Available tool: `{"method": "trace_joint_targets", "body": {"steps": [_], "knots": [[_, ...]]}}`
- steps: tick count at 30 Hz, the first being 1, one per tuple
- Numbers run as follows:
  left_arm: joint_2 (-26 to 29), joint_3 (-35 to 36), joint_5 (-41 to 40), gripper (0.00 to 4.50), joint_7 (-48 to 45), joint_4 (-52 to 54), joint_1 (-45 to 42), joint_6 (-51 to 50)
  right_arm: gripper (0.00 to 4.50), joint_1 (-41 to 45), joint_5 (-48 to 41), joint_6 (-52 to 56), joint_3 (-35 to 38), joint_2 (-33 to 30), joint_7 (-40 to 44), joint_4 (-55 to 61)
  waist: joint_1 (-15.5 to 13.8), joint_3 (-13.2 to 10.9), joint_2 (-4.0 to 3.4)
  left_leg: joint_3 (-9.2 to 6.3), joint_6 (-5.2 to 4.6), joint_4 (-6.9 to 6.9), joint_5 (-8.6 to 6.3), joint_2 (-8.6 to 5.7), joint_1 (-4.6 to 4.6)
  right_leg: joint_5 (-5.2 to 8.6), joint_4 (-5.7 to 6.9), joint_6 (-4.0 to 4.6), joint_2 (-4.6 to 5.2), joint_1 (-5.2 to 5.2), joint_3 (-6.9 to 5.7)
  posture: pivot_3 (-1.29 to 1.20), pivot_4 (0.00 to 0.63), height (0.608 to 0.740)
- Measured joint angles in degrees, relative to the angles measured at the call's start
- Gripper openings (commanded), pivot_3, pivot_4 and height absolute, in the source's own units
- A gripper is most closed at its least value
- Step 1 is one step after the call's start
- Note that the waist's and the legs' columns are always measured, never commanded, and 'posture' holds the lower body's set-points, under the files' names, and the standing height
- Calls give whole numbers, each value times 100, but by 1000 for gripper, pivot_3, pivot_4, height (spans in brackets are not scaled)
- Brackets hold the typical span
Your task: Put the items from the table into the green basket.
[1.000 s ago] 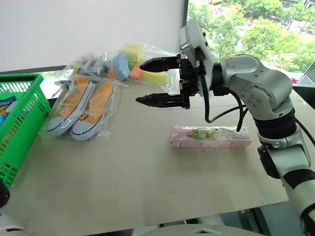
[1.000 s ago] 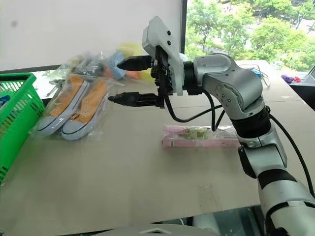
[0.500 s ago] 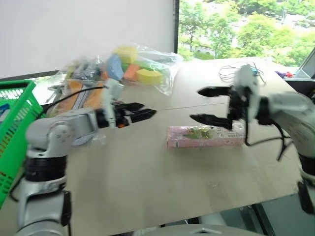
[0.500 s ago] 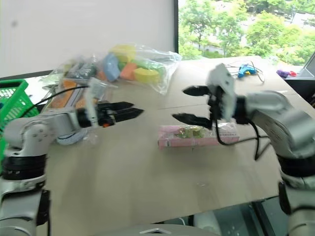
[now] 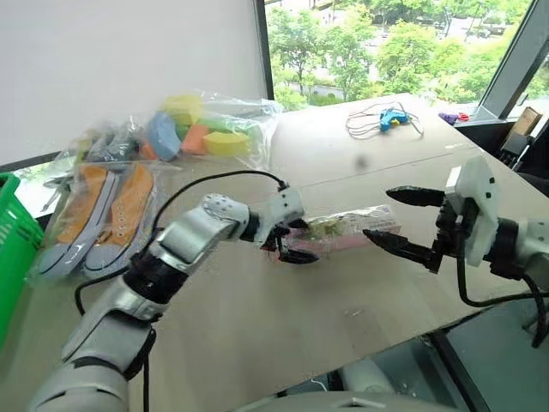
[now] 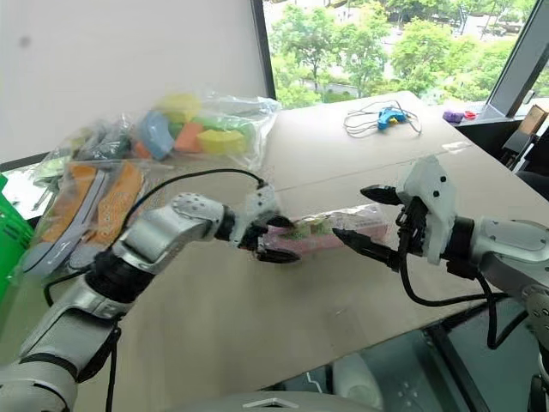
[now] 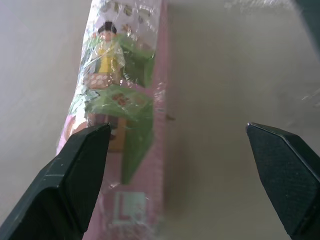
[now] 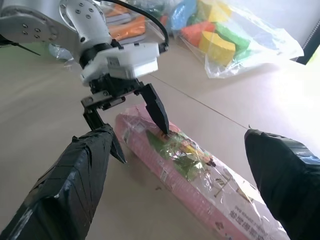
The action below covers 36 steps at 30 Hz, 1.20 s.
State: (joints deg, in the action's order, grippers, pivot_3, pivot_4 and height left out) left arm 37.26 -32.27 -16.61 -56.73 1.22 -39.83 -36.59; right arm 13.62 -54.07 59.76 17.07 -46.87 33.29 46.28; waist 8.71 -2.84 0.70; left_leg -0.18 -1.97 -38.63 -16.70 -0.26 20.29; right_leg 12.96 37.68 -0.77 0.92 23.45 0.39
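Observation:
A long flat pink box point(image 5: 347, 233) lies on the beige table point(image 5: 257, 318). My left gripper point(image 5: 300, 242) is open at the box's left end, one finger over its top and the other in front of it; in the left wrist view the box point(image 7: 125, 115) lies close to one finger. My right gripper point(image 5: 380, 215) hovers open just off the box's right end, nothing between its fingers. The bagged orange-and-white sneakers point(image 5: 99, 215) and the bag of foam shapes point(image 5: 206, 133) lie at the back left. A sliver of the green basket point(image 5: 10, 249) shows at the far left.
A blue tool with a coiled cable point(image 5: 384, 118) lies at the table's back right. The table's front edge point(image 5: 360, 343) runs just below my right gripper. A white wall and a window stand behind the table.
The camera has swung right. My left arm has reached out from near the sneakers to the pink box's left end. My right gripper has dropped and drawn back to the right, still open.

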Motion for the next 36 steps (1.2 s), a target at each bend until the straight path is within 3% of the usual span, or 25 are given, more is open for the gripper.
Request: {"method": "trace_joint_targets", "body": {"steps": [6,15,20,27,33,36], "knots": [[-901,-426,1148,4469,311,-672,-408,729,4500,-101,-145,-38,44,-67,-209,66,32,0,0,20,-34,-3,-21,-3,32,9,-10,-22,7,17,21,-314,16,740],[-1320,-601,2346,4469,691,-1235,-483,1219,4500,-336,-251,-258,172,-193,-387,119,167,1,0,30,-42,-3,-26,-3,32,9,-9,-37,7,23,33,-310,12,740],[-1748,-644,2776,4469,771,-1864,-547,1395,4500,-336,-248,-390,108,-237,-404,114,156,6,0,28,-42,-16,-25,-14,27,2,-10,-49,8,8,45,-306,13,740],[-2115,-389,2754,4469,358,-2299,-636,1146,4500,-336,-239,-471,44,-267,-398,106,163,39,-8,27,-49,-25,-30,-19,27,-14,-46,-77,8,-6,55,-309,13,740],[-2221,-113,2655,2128,146,-2278,-566,946,4500,-382,-252,-507,16,-293,-409,106,150,49,-21,23,-66,-25,-40,-16,32,-17,-70,-82,8,-6,53,-301,13,740],[-2131,32,2654,2128,154,-2078,-473,984,4500,-459,-288,-508,17,-357,-397,105,155,51,-21,24,-68,-25,-41,-16,32,-19,-74,-86,9,-6,55,-281,14,740]]}}
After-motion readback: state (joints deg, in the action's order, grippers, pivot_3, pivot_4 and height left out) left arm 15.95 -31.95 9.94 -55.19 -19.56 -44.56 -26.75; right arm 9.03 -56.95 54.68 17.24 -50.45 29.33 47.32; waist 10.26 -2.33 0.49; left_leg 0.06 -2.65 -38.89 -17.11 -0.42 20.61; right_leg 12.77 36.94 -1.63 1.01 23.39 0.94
